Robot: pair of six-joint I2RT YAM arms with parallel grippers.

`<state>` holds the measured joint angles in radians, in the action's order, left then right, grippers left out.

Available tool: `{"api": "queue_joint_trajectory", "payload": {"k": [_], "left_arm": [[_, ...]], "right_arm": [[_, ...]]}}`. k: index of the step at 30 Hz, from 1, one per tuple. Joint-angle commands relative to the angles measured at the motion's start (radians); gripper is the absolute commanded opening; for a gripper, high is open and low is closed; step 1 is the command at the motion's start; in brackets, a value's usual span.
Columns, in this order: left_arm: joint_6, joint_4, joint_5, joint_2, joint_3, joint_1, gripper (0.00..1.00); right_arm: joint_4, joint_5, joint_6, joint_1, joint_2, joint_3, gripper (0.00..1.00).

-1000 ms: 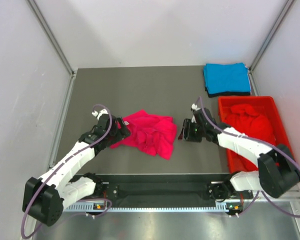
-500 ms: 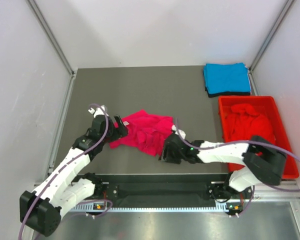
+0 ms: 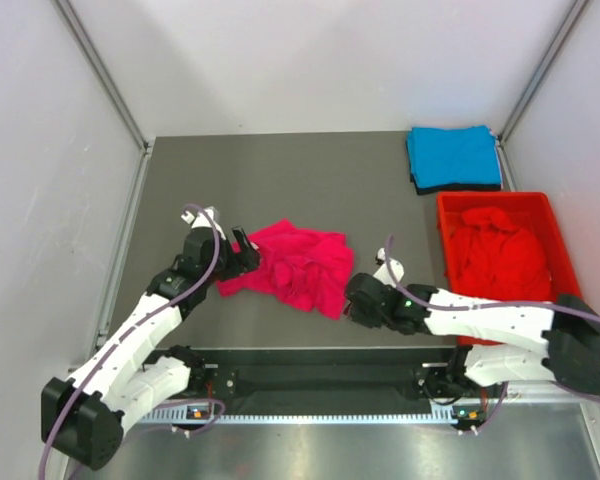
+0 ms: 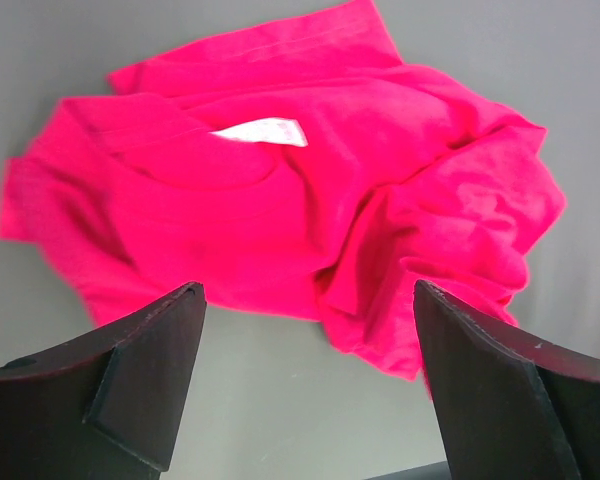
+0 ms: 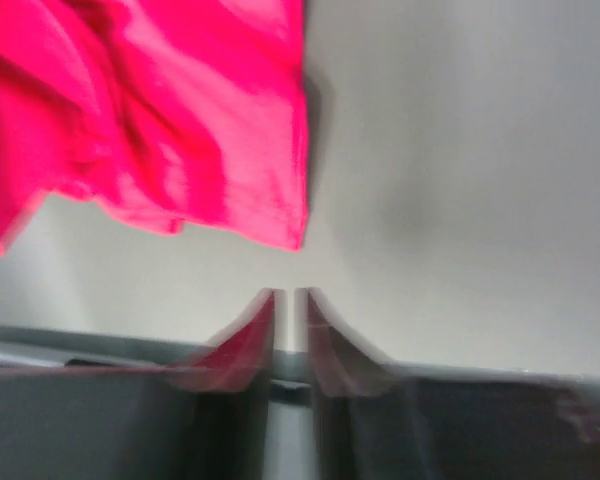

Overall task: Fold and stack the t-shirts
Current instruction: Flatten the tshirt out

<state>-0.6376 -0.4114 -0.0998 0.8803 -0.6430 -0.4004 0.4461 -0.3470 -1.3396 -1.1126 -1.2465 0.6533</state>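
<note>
A crumpled pink-magenta t-shirt (image 3: pixel 298 264) lies on the grey table, its white neck label up; it also shows in the left wrist view (image 4: pixel 280 200) and the right wrist view (image 5: pixel 150 110). My left gripper (image 3: pixel 242 258) is wide open and empty at the shirt's left edge (image 4: pixel 308 292). My right gripper (image 3: pixel 350 300) is shut and empty, low over the table just off the shirt's front right corner (image 5: pixel 288 296). A folded sky blue t-shirt (image 3: pixel 452 156) lies at the back right. Red t-shirts (image 3: pixel 495 248) lie bunched in the crate.
The red plastic crate (image 3: pixel 492 197) stands on the right side, beside my right arm. The blue shirt rests on a dark folded layer. Metal frame posts and white walls close in the table on the left, back and right.
My right arm swung from the shirt's right side down to its front right corner, then drew back a little to the right. My left gripper shifted slightly at the shirt's left edge.
</note>
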Motion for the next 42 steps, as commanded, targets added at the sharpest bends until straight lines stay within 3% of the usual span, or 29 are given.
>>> {"api": "queue_joint_trajectory", "payload": {"k": [1, 4, 5, 21, 26, 29, 30, 34, 38, 42], "left_arm": [[-0.031, 0.134, 0.071, 0.028, 0.019, 0.005, 0.89], [-0.028, 0.166, 0.068, 0.025, 0.02, 0.005, 0.89], [-0.024, 0.161, 0.061, 0.025, 0.014, 0.005, 0.9], [-0.028, 0.059, -0.012, -0.089, 0.048, 0.011, 0.91], [-0.054, 0.043, -0.066, -0.076, 0.048, 0.014, 0.9], [-0.066, 0.077, -0.068, -0.09, 0.068, 0.023, 0.9], [-0.068, 0.091, -0.061, -0.09, 0.083, 0.025, 0.9], [-0.068, 0.097, -0.052, -0.04, 0.068, 0.041, 0.9], [-0.019, 0.045, -0.083, 0.037, 0.019, 0.043, 0.89], [-0.001, 0.042, -0.074, 0.039, 0.005, 0.043, 0.87]], "right_arm": [[0.102, -0.093, -0.081, -0.024, 0.091, -0.006, 0.25], [0.01, -0.083, -0.15, -0.053, 0.085, -0.044, 0.49], [-0.004, -0.076, -0.18, -0.059, 0.052, -0.05, 0.5], [-0.118, -0.141, -0.147, -0.055, -0.223, 0.046, 0.48], [-0.089, -0.136, -0.135, -0.033, -0.246, 0.054, 0.38], [-0.183, -0.153, -0.047, 0.002, -0.19, -0.001, 0.18], [-0.213, -0.171, -0.026, 0.022, -0.162, -0.018, 0.02], [-0.201, -0.147, 0.148, 0.161, -0.001, -0.026, 0.0], [-0.01, -0.225, 0.339, 0.229, 0.209, 0.145, 0.0], [0.124, -0.268, 0.471, 0.279, 0.292, 0.281, 0.0]]}}
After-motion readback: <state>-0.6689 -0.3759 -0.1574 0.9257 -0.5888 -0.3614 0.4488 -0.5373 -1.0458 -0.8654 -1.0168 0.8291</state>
